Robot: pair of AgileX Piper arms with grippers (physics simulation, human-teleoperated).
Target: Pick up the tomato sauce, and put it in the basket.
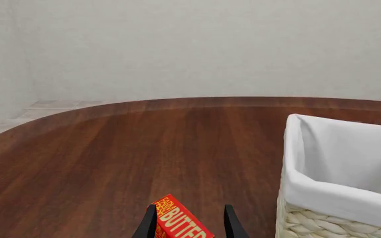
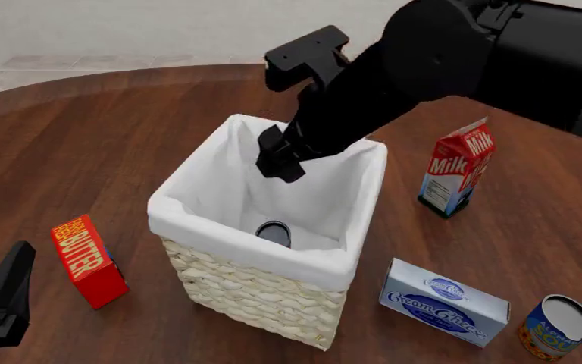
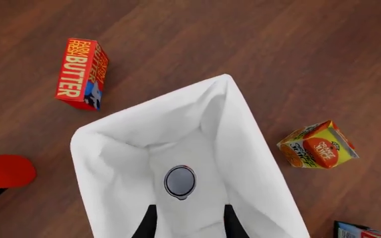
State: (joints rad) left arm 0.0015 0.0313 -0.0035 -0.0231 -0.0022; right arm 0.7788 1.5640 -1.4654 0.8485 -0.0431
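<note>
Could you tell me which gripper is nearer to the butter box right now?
Left. The left gripper is held above the table right by the butter box, while the right gripper hangs over the basket, away from the box.

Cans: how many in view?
2. The tomato sauce stands inside the basket; the soup can stands on the table, front right. Others may be hidden.
</note>
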